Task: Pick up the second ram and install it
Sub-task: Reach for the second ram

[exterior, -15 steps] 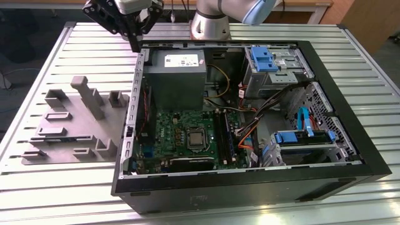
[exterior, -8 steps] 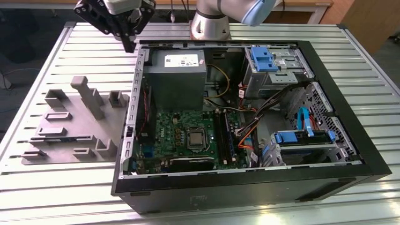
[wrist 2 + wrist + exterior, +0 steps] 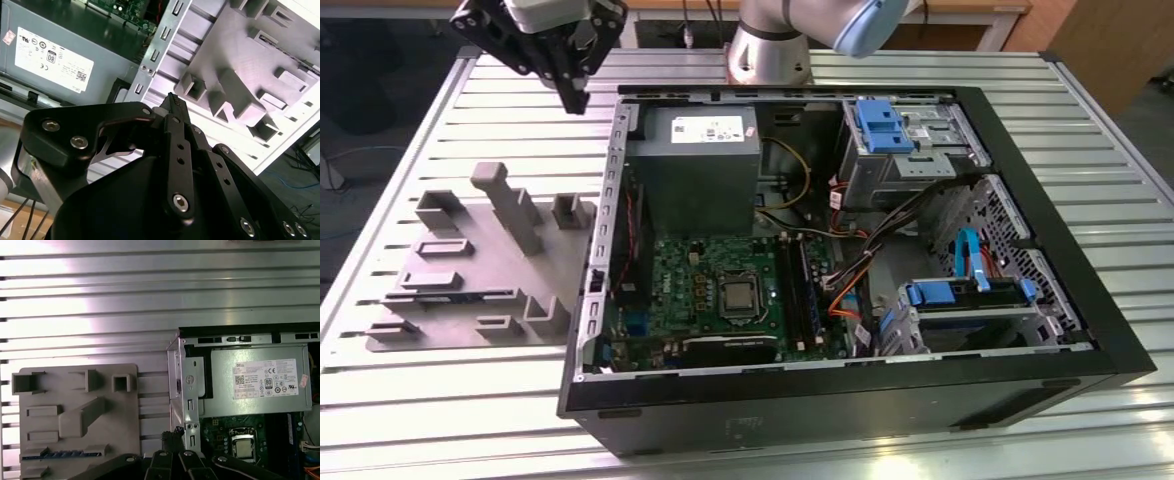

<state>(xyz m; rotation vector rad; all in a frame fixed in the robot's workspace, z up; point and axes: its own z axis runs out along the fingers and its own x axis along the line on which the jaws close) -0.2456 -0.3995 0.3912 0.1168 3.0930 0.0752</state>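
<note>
Second ram: the second ram (image 3: 55, 454) sits in a slot of the gray holder (image 3: 480, 270), at the exterior view's left of the computer case (image 3: 854, 400).
Tool: the tool (image 3: 574, 100) hangs above the tabletop (image 3: 400, 400) beside the computer case's corner, fingers pressed together, holding nothing.

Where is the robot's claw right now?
In the exterior view's upper left the gripper hangs over the table, just outside the computer case's corner beside the grey power box.
</note>
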